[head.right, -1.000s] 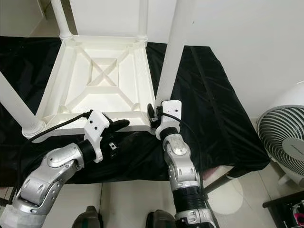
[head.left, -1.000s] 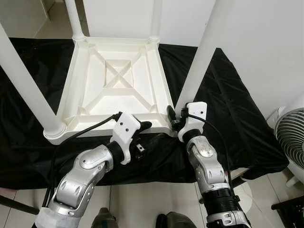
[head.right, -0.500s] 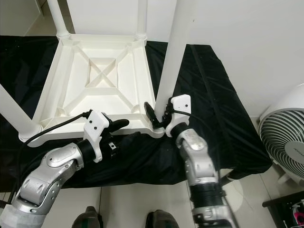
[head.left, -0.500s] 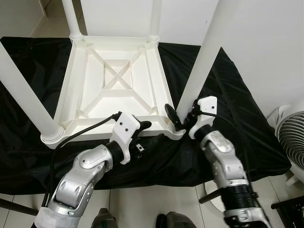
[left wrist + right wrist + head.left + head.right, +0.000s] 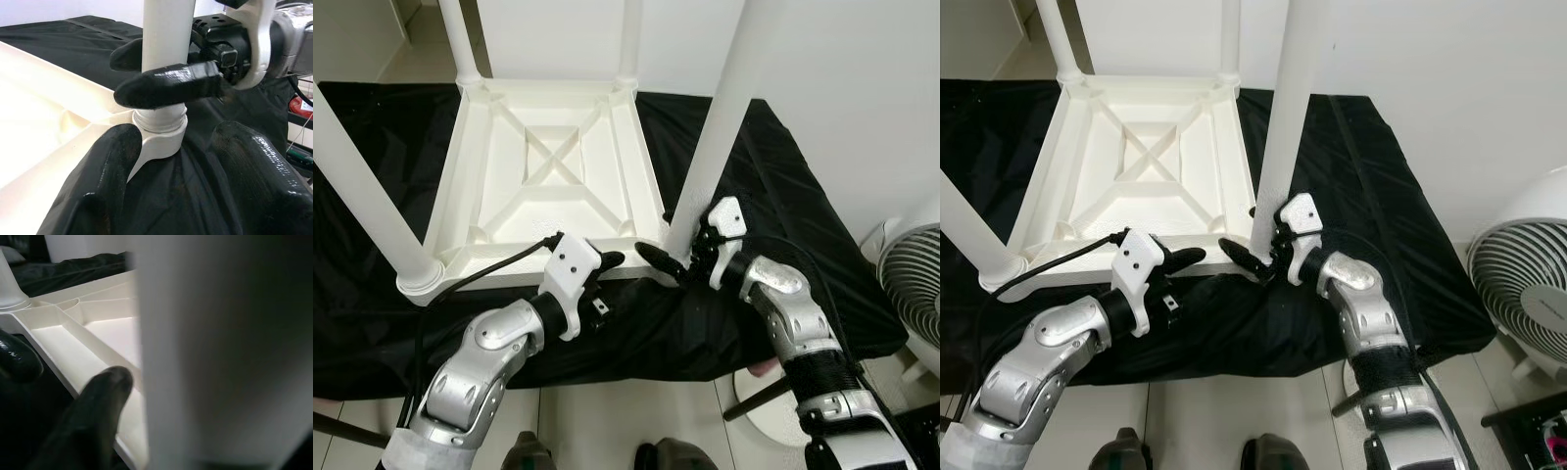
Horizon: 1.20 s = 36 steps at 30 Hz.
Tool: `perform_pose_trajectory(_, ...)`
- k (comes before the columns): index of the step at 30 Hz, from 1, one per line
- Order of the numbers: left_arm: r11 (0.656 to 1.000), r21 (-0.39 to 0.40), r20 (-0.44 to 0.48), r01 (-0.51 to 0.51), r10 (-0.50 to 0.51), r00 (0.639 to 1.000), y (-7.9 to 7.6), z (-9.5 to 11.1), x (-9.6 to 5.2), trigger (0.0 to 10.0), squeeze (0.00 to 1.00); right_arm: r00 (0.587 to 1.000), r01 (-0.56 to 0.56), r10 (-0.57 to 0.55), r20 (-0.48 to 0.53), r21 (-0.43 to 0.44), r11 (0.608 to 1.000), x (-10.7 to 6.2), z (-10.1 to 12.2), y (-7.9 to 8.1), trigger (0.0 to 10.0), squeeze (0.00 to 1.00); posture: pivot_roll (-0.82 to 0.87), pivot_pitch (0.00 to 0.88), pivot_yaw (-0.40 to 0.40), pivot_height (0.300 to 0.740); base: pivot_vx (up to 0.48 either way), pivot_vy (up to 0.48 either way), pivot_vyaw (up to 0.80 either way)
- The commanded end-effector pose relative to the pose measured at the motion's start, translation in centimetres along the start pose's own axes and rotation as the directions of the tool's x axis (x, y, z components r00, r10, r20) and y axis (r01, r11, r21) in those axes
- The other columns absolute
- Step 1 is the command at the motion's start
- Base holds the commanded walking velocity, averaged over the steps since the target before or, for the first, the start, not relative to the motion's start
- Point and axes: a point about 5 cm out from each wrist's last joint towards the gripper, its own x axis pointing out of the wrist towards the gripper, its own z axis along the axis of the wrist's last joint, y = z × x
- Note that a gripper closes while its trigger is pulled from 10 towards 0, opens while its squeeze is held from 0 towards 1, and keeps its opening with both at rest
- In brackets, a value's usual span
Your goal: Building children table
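White table leg between right pincer's open fingers

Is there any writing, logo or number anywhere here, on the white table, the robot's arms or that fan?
None can be read.
White table and its legs: plain, no print.
Left gripper and right gripper: their white mounts carry only small dark holes, no letters.
Fan: a faint grey mark at the picture's edge, too small to read.
Black cloth: no label.
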Motion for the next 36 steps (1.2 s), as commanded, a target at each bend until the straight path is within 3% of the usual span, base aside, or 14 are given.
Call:
perform_pose_trajectory(1,1.0,0.009,-0.014,0.012,-0.012,1.0,-0.2,-0.3,-0.1,10.0,0.0,1.0,-0.018,0.019,-0.008,0.013,1.0,0.2,-0.3,0.0,0.0,0.0,0.04,0.0,-0.046,0.74,0.0,0.0,0.0)
perform_pose_trajectory(11,1.0,0.008,-0.022,0.008,-0.008,1.0,-0.3,-0.4,-0.2,10.0,0.0,0.999,0.049,-0.049,-0.002,0.027,0.998,0.3,-0.7,-0.1,0.0,0.0,0.04,0.0,-0.051,0.74,0.0,0.0,0.0)
perform_pose_trajectory(18,1.0,0.002,-0.012,0.003,-0.003,1.0,-0.2,-0.2,0.2,10.0,0.0,0.969,0.244,-0.241,-0.06,0.064,0.968,1.0,-1.6,0.2,0.0,0.0,0.03,0.0,-0.045,0.74,0.0,0.0,0.0)
perform_pose_trajectory(20,1.0,0.001,-0.01,0.002,-0.002,1.0,-0.2,-0.2,0.3,10.0,0.0,0.95,0.312,-0.307,-0.067,0.09,0.946,1.2,-1.7,0.4,0.0,0.0,0.03,0.0,-0.044,0.74,0.0,0.0,0.0)
perform_pose_trajectory(22,1.0,0.0,-0.011,0.002,-0.002,1.0,-0.2,-0.2,0.4,10.0,0.0,0.905,0.424,-0.418,-0.079,0.097,0.9,1.6,-1.8,0.9,0.0,0.0,0.02,0.0,-0.041,0.74,0.0,0.0,0.0)
perform_pose_trajectory(23,1.0,0.0,-0.011,0.002,-0.002,1.0,-0.2,-0.2,0.4,10.0,0.0,0.905,0.424,-0.418,-0.079,0.097,0.9,1.6,-1.8,0.9,0.0,0.0,0.02,0.0,-0.041,0.74,0.0,0.0,0.0)
perform_pose_trajectory(25,1.0,0.001,-0.011,0.004,-0.004,1.0,-0.2,-0.2,0.5,10.0,0.0,0.861,0.509,-0.503,-0.078,0.085,0.857,1.8,-1.7,1.3,0.0,0.0,0.02,0.0,-0.047,0.74,0.0,0.0,0.0)
perform_pose_trajectory(26,1.0,0.001,-0.011,0.004,-0.004,1.0,-0.2,-0.2,0.5,10.0,0.0,0.861,0.509,-0.503,-0.078,0.085,0.857,1.8,-1.7,1.3,0.0,0.0,0.02,0.0,-0.047,0.74,0.0,0.0,0.0)
perform_pose_trajectory(27,1.0,0.003,-0.011,0.004,-0.004,1.0,-0.2,-0.2,0.5,10.0,0.0,0.829,0.56,-0.554,-0.077,0.084,0.825,1.8,-1.7,1.5,0.0,0.0,0.02,0.0,-0.049,0.74,0.0,0.0,0.0)
perform_pose_trajectory(30,1.0,0.003,-0.01,0.004,-0.004,1.0,-0.2,-0.2,0.5,10.0,0.0,0.8,0.599,-0.594,-0.08,0.083,0.796,1.8,-1.7,1.6,0.0,0.0,0.02,0.0,-0.056,0.74,0.0,0.0,0.0)
perform_pose_trajectory(31,1.0,0.004,-0.007,0.0,0.0,1.0,-0.2,-0.1,0.5,10.0,0.0,0.748,0.663,-0.657,-0.089,0.094,0.743,1.8,-1.7,1.7,0.0,0.0,0.03,0.0,-0.058,0.74,0.0,0.0,0.0)
perform_pose_trajectory(32,1.0,0.004,-0.007,0.0,0.0,1.0,-0.2,-0.1,0.5,10.0,0.0,0.748,0.663,-0.657,-0.089,0.094,0.743,1.8,-1.7,1.7,0.0,0.0,0.03,0.0,-0.058,0.74,0.0,0.0,0.0)
perform_pose_trajectory(33,1.0,0.003,-0.004,-0.003,0.003,1.0,-0.2,-0.1,0.6,10.0,0.0,0.704,0.71,-0.702,-0.105,0.101,0.697,1.7,-1.8,1.9,0.0,0.0,0.03,0.0,-0.059,0.74,0.0,0.0,0.0)
perform_pose_trajectory(36,1.0,0.002,0.001,-0.005,0.005,1.0,-0.3,0.0,0.7,10.0,0.0,0.708,0.706,-0.7,-0.097,0.133,0.695,2.2,-1.6,2.6,0.0,0.0,0.03,0.0,-0.064,0.74,0.0,0.0,0.0)
